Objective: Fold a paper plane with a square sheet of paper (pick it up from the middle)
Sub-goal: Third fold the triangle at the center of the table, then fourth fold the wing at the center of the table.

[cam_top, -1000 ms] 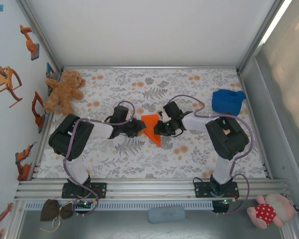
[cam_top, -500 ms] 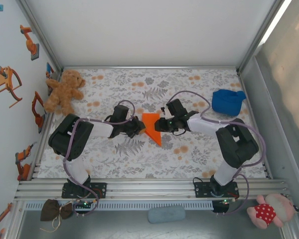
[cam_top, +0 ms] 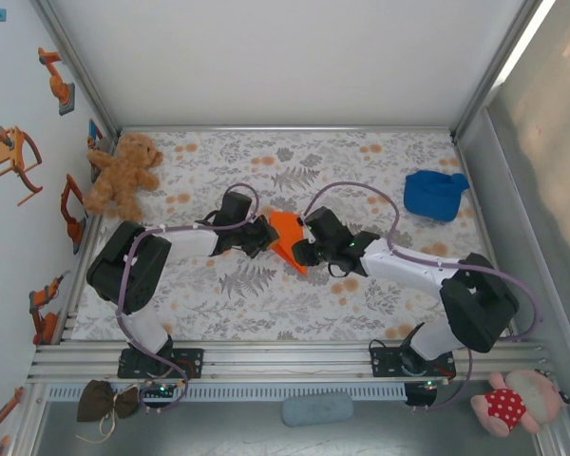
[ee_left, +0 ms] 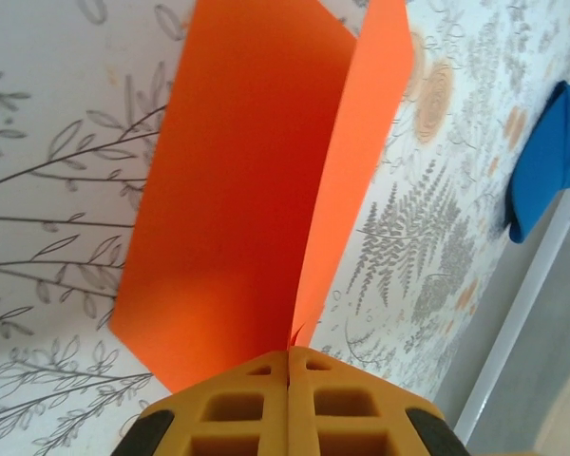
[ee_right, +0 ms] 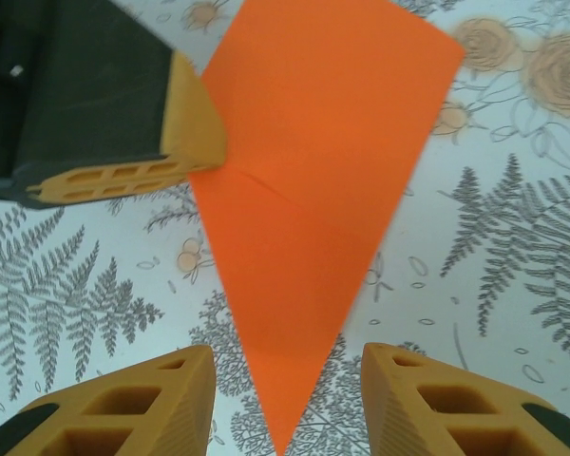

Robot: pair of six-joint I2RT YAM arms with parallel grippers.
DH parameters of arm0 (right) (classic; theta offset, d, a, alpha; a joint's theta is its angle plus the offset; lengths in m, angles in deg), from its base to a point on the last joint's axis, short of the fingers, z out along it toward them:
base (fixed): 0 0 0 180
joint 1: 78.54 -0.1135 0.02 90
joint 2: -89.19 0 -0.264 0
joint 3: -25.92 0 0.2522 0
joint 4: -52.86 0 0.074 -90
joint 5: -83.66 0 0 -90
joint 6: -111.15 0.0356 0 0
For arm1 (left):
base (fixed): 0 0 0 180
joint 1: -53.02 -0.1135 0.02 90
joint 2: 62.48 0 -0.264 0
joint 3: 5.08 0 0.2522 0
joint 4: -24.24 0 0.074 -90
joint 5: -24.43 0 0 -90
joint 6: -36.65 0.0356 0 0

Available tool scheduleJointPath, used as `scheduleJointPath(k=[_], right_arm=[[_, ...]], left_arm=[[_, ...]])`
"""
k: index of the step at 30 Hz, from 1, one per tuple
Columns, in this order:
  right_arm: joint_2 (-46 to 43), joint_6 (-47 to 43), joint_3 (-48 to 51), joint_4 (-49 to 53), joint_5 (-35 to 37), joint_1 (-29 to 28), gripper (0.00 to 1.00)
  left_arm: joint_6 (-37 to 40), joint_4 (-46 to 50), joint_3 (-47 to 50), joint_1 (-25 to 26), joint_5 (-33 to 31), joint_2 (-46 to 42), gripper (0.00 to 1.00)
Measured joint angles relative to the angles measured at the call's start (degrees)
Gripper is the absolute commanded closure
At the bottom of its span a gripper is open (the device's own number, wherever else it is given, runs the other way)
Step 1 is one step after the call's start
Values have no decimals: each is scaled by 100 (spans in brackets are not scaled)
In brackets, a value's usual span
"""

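- Mid-table: left claw [cam_top: 264, 237] pressed shut on the orange paper [cam_top: 287, 234], pinching it at one edge.
- Left wrist cam: two layers of the folded paper [ee_left: 237, 190] come out from betw. the closed yellow fingers [ee_left: 233, 404] and part in a V.
- Right claw [ee_right: 287, 372] spread, one finger on each side of the paper's pointed tip, clear of it.
- Paper sits betw. the two claws, approx. centre of the flower-print table [cam_top: 389, 285]. A faint crease runs across it in the right wrist cam.
- Teddy bear [cam_top: 123, 174] at far-left corner and blue cloth [cam_top: 435, 193] at far right, both well apart from the paper.
- Left wall: cartoon stickers [cam_top: 55, 81] of orange robot arms.
- Pink polka-dot soft toy [cam_top: 513, 404] lies outside the near rail, right side.
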Motion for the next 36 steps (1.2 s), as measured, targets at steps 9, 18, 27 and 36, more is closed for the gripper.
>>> scheduleJointPath(k=[9, 18, 27, 36], right_arm=[[577, -299, 2, -376, 264, -345, 59], [1073, -437, 11, -896, 271, -444, 60], [1202, -455, 66, -1169, 461, -487, 64], [1235, -656, 87, -1231, 511, -487, 64]], left_arm=[[-203, 520, -127, 61, -186, 0, 95], [-337, 815, -221, 83, -225, -70, 95], [-409, 981, -280, 83, -225, -127, 95], [-485, 981, -284, 83, -225, -127, 94]])
